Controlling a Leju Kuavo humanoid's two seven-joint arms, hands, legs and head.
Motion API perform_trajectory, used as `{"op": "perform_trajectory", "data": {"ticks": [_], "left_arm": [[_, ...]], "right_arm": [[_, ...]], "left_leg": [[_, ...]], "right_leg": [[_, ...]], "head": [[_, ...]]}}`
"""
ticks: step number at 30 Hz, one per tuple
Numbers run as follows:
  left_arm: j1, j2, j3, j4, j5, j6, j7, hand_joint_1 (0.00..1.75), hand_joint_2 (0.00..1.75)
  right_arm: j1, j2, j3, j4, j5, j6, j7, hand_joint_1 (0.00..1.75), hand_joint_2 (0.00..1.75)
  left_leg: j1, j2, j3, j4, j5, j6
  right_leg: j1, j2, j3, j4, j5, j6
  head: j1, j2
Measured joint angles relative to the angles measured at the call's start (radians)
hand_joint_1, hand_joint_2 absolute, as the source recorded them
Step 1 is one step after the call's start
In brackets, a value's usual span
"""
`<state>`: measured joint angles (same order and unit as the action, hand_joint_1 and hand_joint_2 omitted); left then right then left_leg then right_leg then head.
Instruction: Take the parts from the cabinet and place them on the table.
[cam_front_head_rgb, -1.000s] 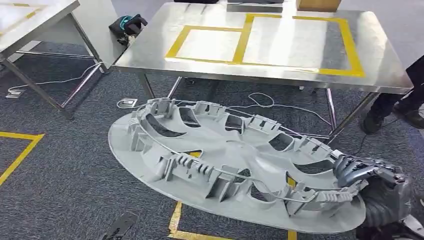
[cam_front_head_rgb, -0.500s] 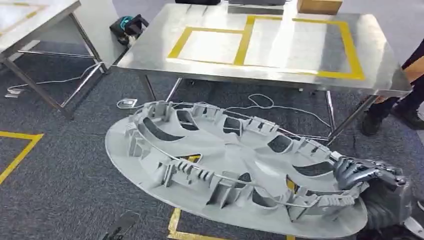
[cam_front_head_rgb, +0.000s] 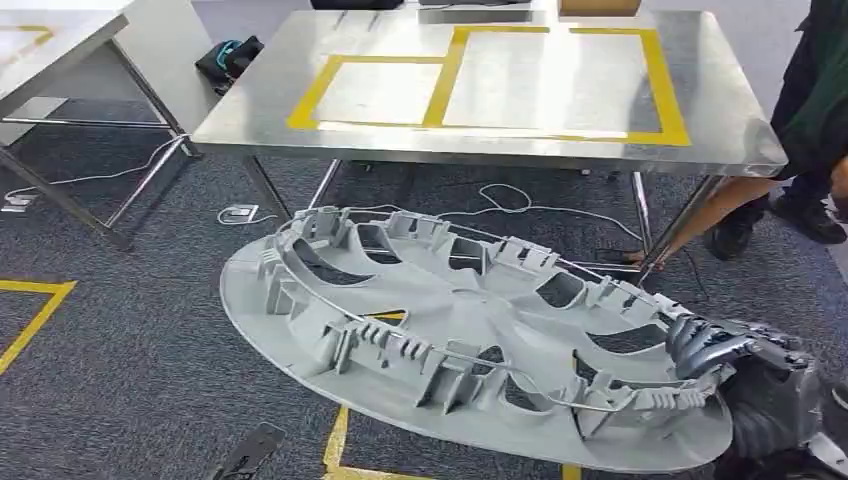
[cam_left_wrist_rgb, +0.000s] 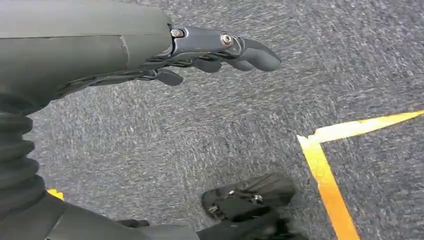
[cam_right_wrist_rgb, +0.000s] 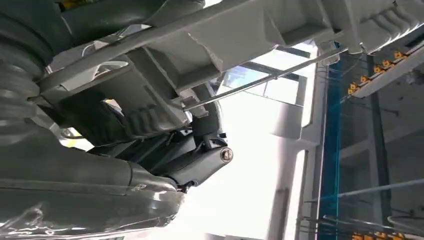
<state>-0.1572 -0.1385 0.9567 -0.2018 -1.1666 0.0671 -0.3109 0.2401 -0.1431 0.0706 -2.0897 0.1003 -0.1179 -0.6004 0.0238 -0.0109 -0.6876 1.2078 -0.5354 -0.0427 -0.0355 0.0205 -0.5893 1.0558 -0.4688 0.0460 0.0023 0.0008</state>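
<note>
Below the middle of the head view, the grey wheel cover (cam_front_head_rgb: 470, 345) is carried nearly flat above the carpet floor (cam_front_head_rgb: 120, 380), its ribbed inner side turned up. The right robot hand (cam_front_head_rgb: 715, 350) grips its rim at about 4 o'clock of the disc, with dark fingers (cam_front_head_rgb: 700, 338) curled over the clips and the wire ring; the right wrist view shows the same robot hand (cam_right_wrist_rgb: 200, 160) closed under the ribs. Holding by the edge, and not the middle, probably leaves the broad face free to slide on a surface, but the long part hangs far from the grip, so it could tilt or swing.

At 12 o'clock from the part stands the steel worktop (cam_front_head_rgb: 230, 120), marked with yellow tape rectangles (cam_front_head_rgb: 440, 75), which seem to be the target places. The part is still well apart from it, in front of its near edge.

The left robot hand (cam_left_wrist_rgb: 220, 47) hangs over the carpet, holding nothing, fingers loosely apart. At 2 o'clock a person (cam_front_head_rgb: 815, 110) stands beside the worktop corner.
</note>
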Motion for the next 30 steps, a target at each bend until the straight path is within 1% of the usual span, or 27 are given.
{"op": "perform_trajectory", "data": {"ticks": [1,2,3,4,5,6,7,8,9,11,12,13,14,16,17,18,19,20,21,22,23,24,26,27,28,29,30], "left_arm": [[0.001,0.000,-0.001,0.000,0.000,0.000,0.000,0.00,1.75],[0.002,0.000,-0.001,0.000,0.000,0.000,0.000,0.00,1.75],[0.002,-0.001,-0.001,0.000,0.000,0.000,0.000,0.00,1.75],[0.002,-0.001,-0.001,0.000,0.000,0.000,0.000,0.00,1.75],[0.001,-0.001,-0.002,0.000,0.000,0.000,0.000,0.00,1.75],[0.001,0.000,-0.002,0.000,0.000,0.000,0.000,0.00,1.75],[0.001,0.002,-0.002,0.000,0.000,0.000,0.000,0.00,1.75],[0.000,0.000,-0.002,0.000,0.000,0.000,0.000,0.00,1.75],[0.000,0.000,-0.002,0.000,0.000,-0.001,0.000,0.00,1.75],[0.000,-0.003,-0.002,0.000,0.000,-0.001,0.000,0.00,1.75],[-0.001,-0.004,-0.003,0.000,0.000,-0.001,0.000,0.00,1.75],[-0.001,-0.003,-0.003,0.000,0.000,-0.001,0.000,0.00,1.75],[-0.001,-0.003,-0.003,0.000,0.000,-0.001,0.000,0.00,1.75],[0.001,-0.003,-0.003,0.000,0.000,-0.001,0.000,0.00,1.75],[0.003,-0.003,-0.002,0.000,0.000,-0.001,0.000,0.00,1.75],[0.004,-0.004,-0.003,0.000,0.000,-0.001,0.000,0.00,1.75],[0.003,-0.004,-0.003,0.000,0.000,-0.001,0.000,0.00,1.75],[0.003,-0.005,-0.003,0.000,0.000,-0.001,0.000,0.00,1.75],[0.003,-0.005,-0.003,0.000,0.000,-0.001,0.000,0.00,1.75],[0.002,-0.005,-0.003,0.000,0.000,-0.001,0.000,0.00,1.75],[0.002,-0.005,-0.003,0.000,0.000,-0.001,0.000,0.00,1.75],[0.002,-0.005,-0.003,0.000,0.000,-0.001,0.000,0.00,1.75],[0.003,-0.004,-0.003,0.000,-0.002,-0.001,0.000,0.00,1.75],[0.002,-0.004,-0.003,0.000,-0.002,-0.001,0.000,0.00,1.75],[0.002,-0.003,-0.003,0.000,-0.002,-0.001,0.000,0.00,1.75],[0.002,-0.003,-0.003,0.000,-0.002,-0.001,0.000,0.00,1.75],[0.002,-0.003,-0.003,0.000,-0.002,-0.001,0.000,0.00,1.75]], "right_arm": [[0.002,0.000,0.000,0.000,0.000,0.000,0.000,1.75,1.75],[0.004,0.000,-0.001,0.000,0.000,0.000,0.000,1.75,1.75],[0.005,0.000,-0.001,0.000,0.000,0.001,0.000,1.75,1.75],[0.004,0.000,-0.001,0.000,0.000,0.001,0.000,1.75,1.75],[0.004,0.000,-0.001,0.000,0.000,0.001,0.000,1.75,1.75],[0.004,0.000,-0.001,0.000,0.000,0.001,0.000,1.75,1.75],[0.004,0.000,-0.001,0.000,0.000,0.001,0.000,1.75,1.75],[0.004,0.000,-0.001,0.000,0.000,0.002,0.000,1.75,1.75],[0.005,0.000,-0.002,0.000,0.001,0.003,0.000,1.75,1.75],[0.006,0.000,-0.002,0.000,0.001,0.003,0.000,1.75,1.75],[0.007,0.000,-0.002,0.000,0.001,0.003,0.000,1.75,1.75],[0.006,0.000,-0.004,0.000,0.001,0.003,0.000,1.75,1.75],[0.004,0.000,-0.004,0.000,0.001,0.003,0.000,1.75,1.75],[0.007,0.000,-0.004,0.000,0.001,0.003,0.000,1.75,1.75],[0.007,0.000,-0.005,0.000,0.001,0.003,0.000,1.75,1.75],[0.008,0.000,-0.005,0.000,0.001,0.003,0.000,1.75,1.75],[0.008,0.000,-0.006,0.000,0.001,0.003,0.000,1.75,1.75],[0.008,0.000,-0.006,0.000,0.001,0.003,0.000,1.75,1.75],[0.007,0.000,-0.006,0.000,0.001,0.003,0.000,1.75,1.75],[0.006,0.000,-0.006,0.000,0.001,0.003,0.000,1.75,1.75],[0.005,0.000,-0.006,0.000,0.001,0.003,0.000,1.75,1.75],[0.005,0.000,-0.006,-0.001,0.001,0.002,0.000,1.75,1.75],[0.007,0.000,-0.006,-0.001,0.002,0.002,0.000,1.75,1.75],[0.007,0.000,-0.006,-0.001,0.001,0.002,0.000,1.75,1.75],[0.006,0.000,-0.006,-0.001,0.002,0.002,0.000,1.75,1.75],[0.005,0.000,-0.006,-0.001,0.002,0.002,0.000,1.75,1.75],[0.006,0.000,-0.006,-0.001,0.002,0.003,0.000,1.75,1.75]], "left_leg": [[-0.001,0.000,-0.038,0.077,-0.027,0.004],[-0.004,0.000,-0.058,0.113,-0.030,0.008],[-0.008,0.000,-0.056,0.104,-0.011,0.016],[-0.012,0.000,-0.040,0.063,0.022,0.025],[-0.019,-0.001,0.001,-0.024,0.074,0.039],[-0.025,-0.006,0.040,-0.106,0.113,0.052],[-0.031,-0.019,0.064,-0.157,0.115,0.066],[-0.027,-0.018,0.075,-0.183,0.109,0.063],[-0.029,-0.018,0.072,-0.181,0.107,0.054],[-0.030,-0.014,0.073,-0.188,0.108,0.056],[-0.022,-0.008,0.079,-0.199,0.114,0.058],[-0.023,-0.004,0.082,-0.201,0.113,0.062],[-0.023,-0.001,0.082,-0.201,0.111,0.067],[-0.025,0.006,0.082,-0.201,0.110,0.069],[-0.026,0.011,0.083,-0.201,0.109,0.070],[-0.027,0.015,0.084,-0.200,0.109,0.071],[-0.027,0.018,0.086,-0.200,0.108,0.071],[-0.027,0.022,0.090,-0.200,0.106,0.069],[-0.027,0.024,0.095,-0.200,0.104,0.066],[-0.030,0.026,0.096,-0.198,0.101,0.062],[-0.037,0.027,0.094,-0.192,0.099,0.057],[-0.039,0.029,0.093,-0.192,0.100,0.053],[-0.037,0.038,0.094,-0.196,0.103,0.048],[-0.037,0.042,0.093,-0.193,0.098,0.043],[-0.035,0.033,0.090,-0.180,0.084,0.035],[-0.034,0.025,0.068,-0.126,0.044,0.027],[-0.030,0.025,0.034,-0.049,0.001,0.022]], "right_leg": [[0.004,0.001,0.000,0.000,-0.001,-0.003],[0.007,0.004,0.000,0.000,-0.002,-0.004],[0.010,0.008,0.001,0.000,-0.003,-0.006],[0.013,0.012,0.001,0.000,-0.003,-0.006],[0.017,0.018,0.003,0.000,-0.003,-0.006],[0.018,0.023,0.005,0.000,-0.004,-0.007],[0.019,0.025,0.003,-0.001,-0.005,-0.006],[0.023,0.032,-0.002,0.003,-0.006,-0.003],[0.021,0.033,-0.005,-0.002,-0.004,0.001],[0.017,0.039,-0.002,-0.013,0.000,0.012],[0.017,0.032,-0.011,-0.007,-0.006,0.017],[0.020,0.010,-0.019,0.016,-0.024,0.021],[0.020,-0.003,-0.046,0.077,-0.060,0.022],[0.021,-0.011,-0.125,0.235,-0.128,0.028],[0.021,-0.011,-0.150,0.283,-0.136,0.030],[0.021,-0.011,-0.152,0.280,-0.120,0.031],[0.021,-0.013,-0.133,0.237,-0.085,0.031],[0.021,-0.017,-0.092,0.156,-0.039,0.031],[0.021,-0.031,-0.038,0.054,0.007,0.030],[0.023,-0.057,-0.010,-0.007,0.009,0.029],[0.025,-0.050,-0.007,-0.015,0.007,0.018],[0.024,-0.040,-0.002,-0.015,0.010,0.010],[0.027,-0.030,-0.007,-0.013,0.012,0.003],[0.020,-0.025,-0.005,-0.018,0.017,-0.005],[0.019,-0.022,-0.005,-0.019,0.020,-0.009],[0.016,-0.017,-0.005,-0.019,0.021,-0.016],[0.015,-0.012,-0.007,-0.019,0.021,-0.018]], "head": [[0.000,0.000],[0.000,0.000],[0.000,0.000],[0.000,0.000],[0.001,0.000],[0.000,0.000],[0.002,0.000],[0.001,0.000],[0.003,0.000],[0.002,0.000],[0.001,0.000],[0.006,0.000],[0.010,0.000],[0.008,0.000],[0.009,0.000],[0.008,0.000],[0.009,0.000],[0.008,0.000],[0.008,0.000],[0.009,0.000],[0.008,0.000],[0.007,0.000],[0.007,0.000],[0.008,0.000],[0.006,0.000],[0.004,0.000],[0.004,0.000]]}}
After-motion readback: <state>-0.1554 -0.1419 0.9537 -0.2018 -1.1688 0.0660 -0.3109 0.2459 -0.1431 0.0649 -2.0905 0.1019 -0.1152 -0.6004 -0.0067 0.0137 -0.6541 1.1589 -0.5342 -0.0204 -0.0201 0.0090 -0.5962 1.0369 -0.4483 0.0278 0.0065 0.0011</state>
